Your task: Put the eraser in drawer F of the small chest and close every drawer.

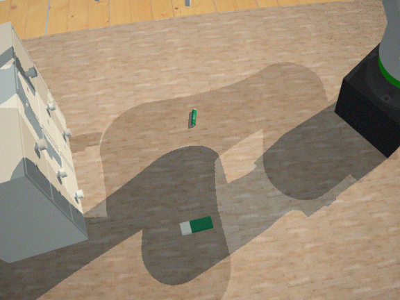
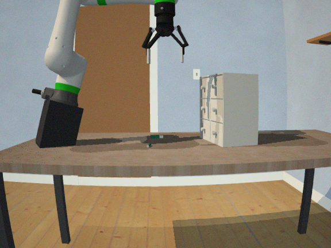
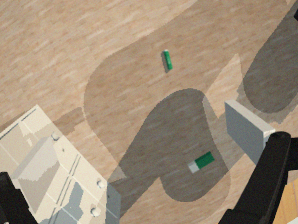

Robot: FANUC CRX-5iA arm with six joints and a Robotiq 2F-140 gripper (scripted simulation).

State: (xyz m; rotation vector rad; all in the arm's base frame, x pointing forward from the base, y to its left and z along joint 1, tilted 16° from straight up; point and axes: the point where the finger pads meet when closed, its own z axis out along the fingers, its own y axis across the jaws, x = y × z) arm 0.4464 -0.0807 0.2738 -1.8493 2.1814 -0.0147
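The eraser (image 1: 200, 225) (image 2: 155, 136) (image 3: 204, 160), a flat green block with a white end, lies on the table in the arm's shadow. The small chest (image 1: 42, 222) (image 2: 241, 109) (image 3: 80, 172) stands upright, with two columns of three drawers, each with a round knob. The drawers look pushed in; no letters are readable on them. My gripper (image 2: 165, 58) (image 3: 138, 135) is open and empty, high above the table, left of the chest's top in the exterior view. Only its fingertips show at the top edge of the top view.
A small green cylinder (image 1: 194, 117) (image 2: 149, 145) (image 3: 168, 60), like a battery, lies on the table (image 1: 312, 257) (image 2: 172, 158) apart from the eraser. The arm's black base (image 1: 368, 104) (image 2: 58, 123) stands at the table's other end, facing the chest's drawer fronts.
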